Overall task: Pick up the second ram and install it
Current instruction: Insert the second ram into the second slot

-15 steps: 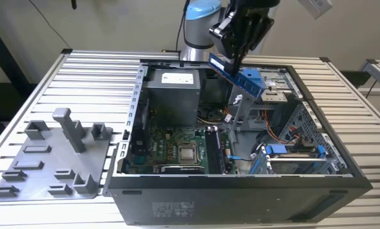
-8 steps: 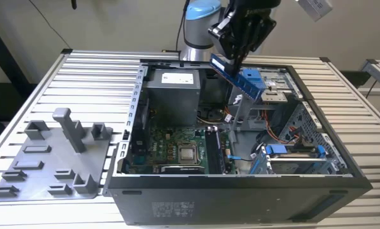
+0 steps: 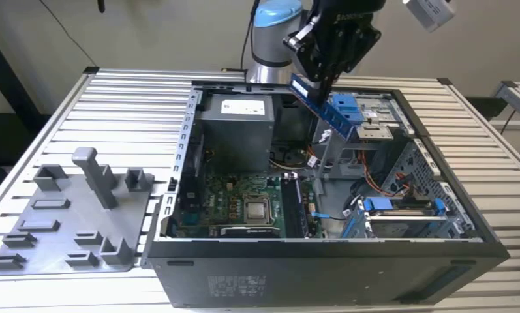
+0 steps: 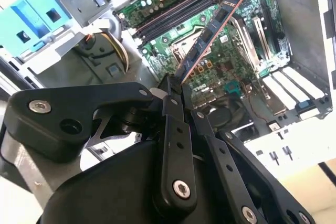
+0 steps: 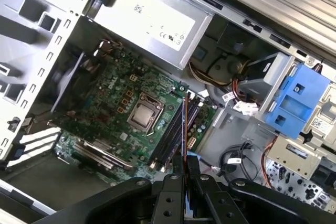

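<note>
Carrying is the step in hand: the claw (image 3: 316, 80) is clenched near the middle of the ram (image 3: 334, 111), which hangs slanted in the air above the open case (image 3: 329, 267), clear of everything inside it. The case lies on its side on the desk (image 3: 129, 104), nearer the edge at the exterior view's right. A grey fixture (image 3: 59, 218) sits beside it, toward the corner at the exterior view's left. In both wrist views the ram juts out from the claw over the board. In the first wrist view it shows edge-on, running roughly along the dark slots (image 5: 167, 137) beside the CPU (image 5: 142, 116), yet well apart from them. So the pick-up looks done and the installing does not. By my judgement, seating calls for the ram's lower edge to be levelled, set parallel over a free slot and pressed down evenly at both ends. A slanted entry could jam the ram or strain its contacts.
</note>
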